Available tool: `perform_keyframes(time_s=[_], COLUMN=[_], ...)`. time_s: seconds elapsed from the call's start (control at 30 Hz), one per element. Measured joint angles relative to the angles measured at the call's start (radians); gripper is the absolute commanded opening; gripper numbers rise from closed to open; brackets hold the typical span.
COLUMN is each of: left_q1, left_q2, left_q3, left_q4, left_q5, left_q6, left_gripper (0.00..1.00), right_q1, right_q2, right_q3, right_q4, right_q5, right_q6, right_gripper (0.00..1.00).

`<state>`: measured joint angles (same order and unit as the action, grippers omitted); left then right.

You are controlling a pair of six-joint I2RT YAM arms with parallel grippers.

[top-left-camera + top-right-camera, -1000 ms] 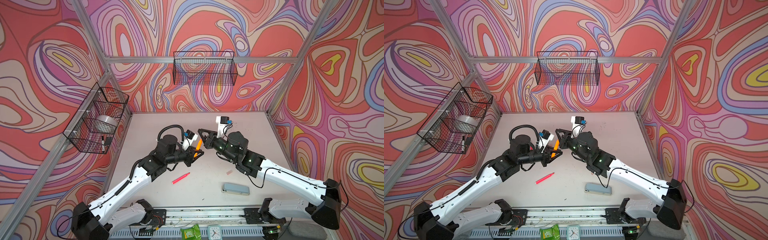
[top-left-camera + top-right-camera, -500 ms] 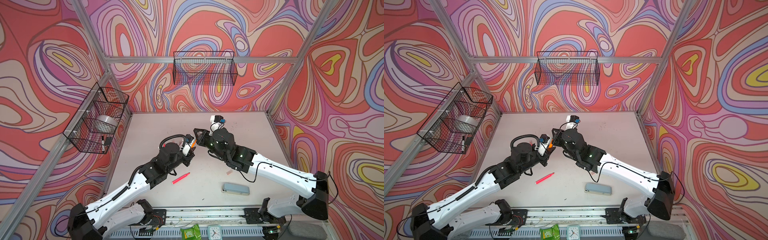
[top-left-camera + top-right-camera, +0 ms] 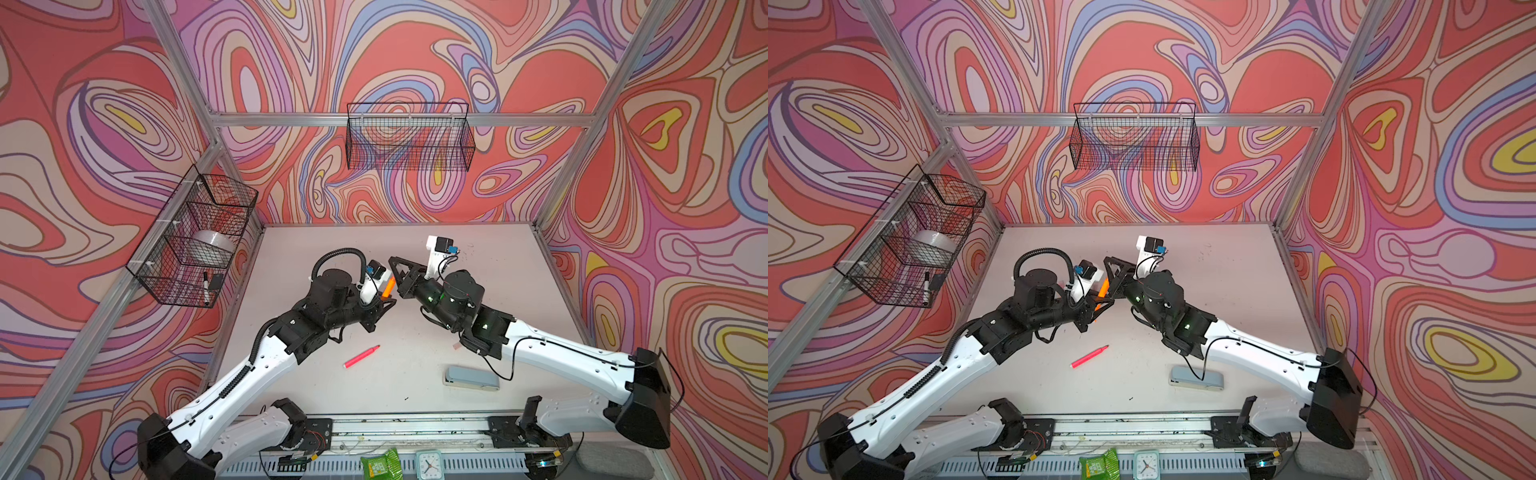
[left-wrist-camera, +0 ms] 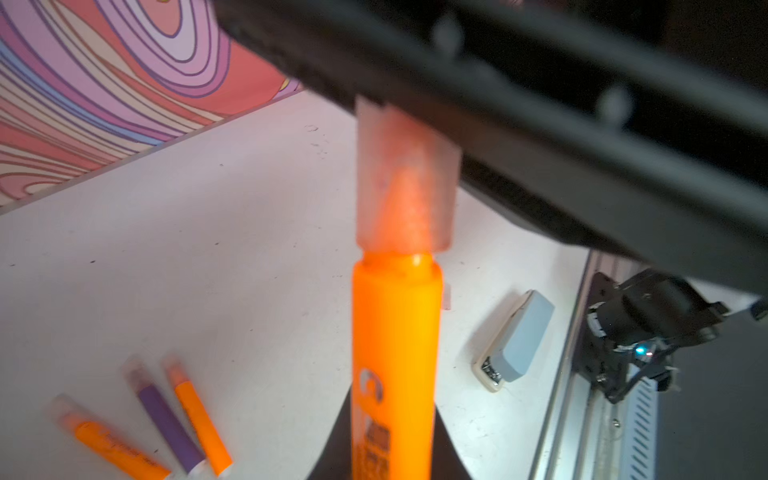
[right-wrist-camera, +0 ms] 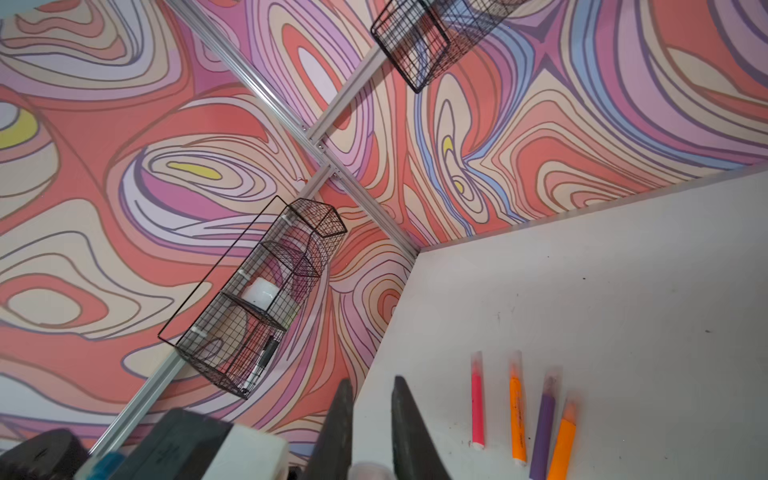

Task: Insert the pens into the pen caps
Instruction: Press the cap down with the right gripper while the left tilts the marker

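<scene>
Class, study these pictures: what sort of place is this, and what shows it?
Probably a robot lab cell: two robot arms on a rail before a table, aluminium-framed patterned walls around it, wire baskets hung on them.

- Orange pen [image 4: 395, 353]: smooth, glossy plastic barrel with printed lettering.
- Pen cap [image 4: 405, 187]: translucent, frosted pale-pink plastic.
- Pink pen [image 3: 361, 356]: smooth neon plastic.
- Stapler [image 4: 515, 340]: matt grey-blue plastic top on a cream base, with glints of metal at its mouth.
- Table [image 3: 478, 257]: matt, pale surface flecked with small dark scuffs.
- Wire baskets [image 3: 409, 137]: thin black-coated metal mesh.
- Frame rails [image 3: 399, 119]: brushed silvery metal.
- Arm shells [image 3: 266, 365]: glossy white plastic, with matt black joints.
- Walls [image 3: 415, 50]: matt, with a printed swirl pattern.
</scene>
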<state>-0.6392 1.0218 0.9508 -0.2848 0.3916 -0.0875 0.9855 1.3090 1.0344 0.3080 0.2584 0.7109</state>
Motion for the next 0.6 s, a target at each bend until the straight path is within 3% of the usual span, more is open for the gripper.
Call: perform_keyframes(time_s=[0.27, 0.6], left_q1=[0.012, 0.013], left_q2=[-0.055, -0.076], left_q3=[0.003, 0.003], left_q4=[-0.02, -0.012], left_q5=[0.182, 0.318], left_q6=[-0.051, -0.056], left_gripper=[0.0, 0.0], right_q1=[0.006, 0.006], right_q2=[-0.077, -0.12], right_q3=[-0.109, -0.205], right_q4=[0.184, 0.368], right_q5=[-0.155, -0.29], right_q6=[-0.102, -0.152], right_gripper=[0.0, 0.0])
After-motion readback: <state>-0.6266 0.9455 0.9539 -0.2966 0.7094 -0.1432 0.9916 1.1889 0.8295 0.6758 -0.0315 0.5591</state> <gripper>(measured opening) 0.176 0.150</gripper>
